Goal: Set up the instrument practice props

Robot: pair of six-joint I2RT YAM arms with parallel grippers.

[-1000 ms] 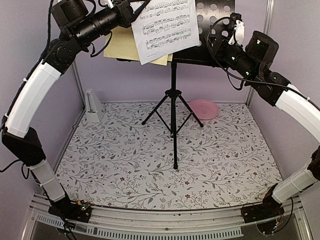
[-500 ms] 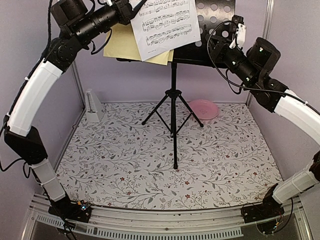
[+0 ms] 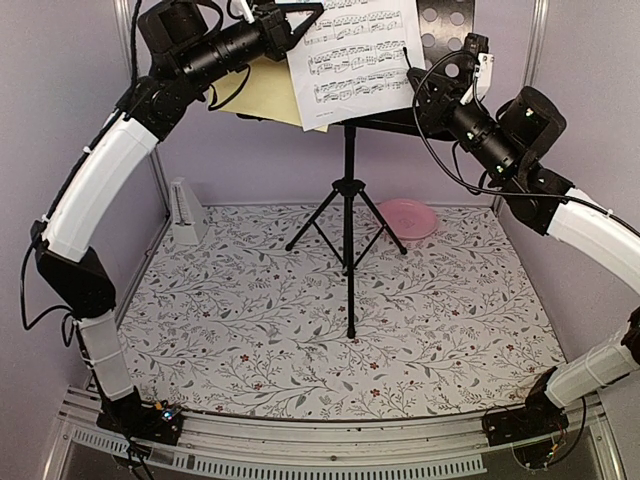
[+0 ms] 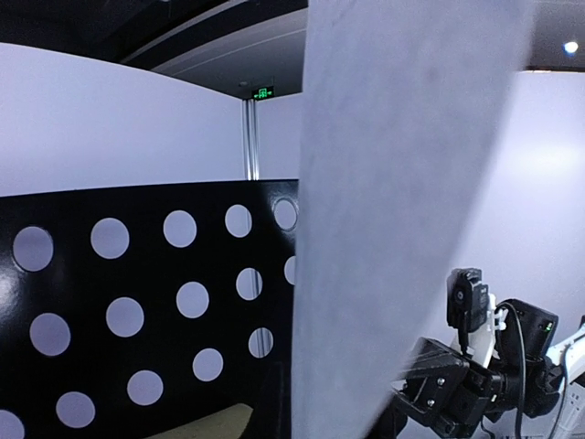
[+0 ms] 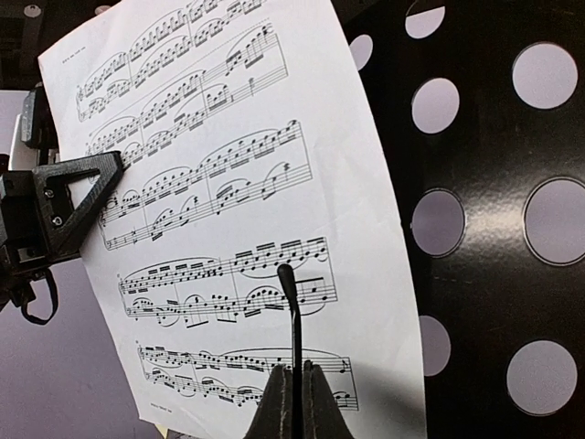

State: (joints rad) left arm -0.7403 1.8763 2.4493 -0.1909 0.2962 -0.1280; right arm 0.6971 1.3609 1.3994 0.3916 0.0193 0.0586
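I see pale lilac wall panels (image 3: 250,170), silver metal corner posts (image 3: 541,40), grey-white floral-print table covering (image 3: 440,330); small green ceiling sign (image 4: 263,92), possibly an exit marker.

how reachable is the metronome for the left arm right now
Probably not yet: the left gripper is shut on the white page up at the stand; nothing blocks the metronome.

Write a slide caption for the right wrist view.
Left gripper holds white page before black stand; shut right gripper faces it.
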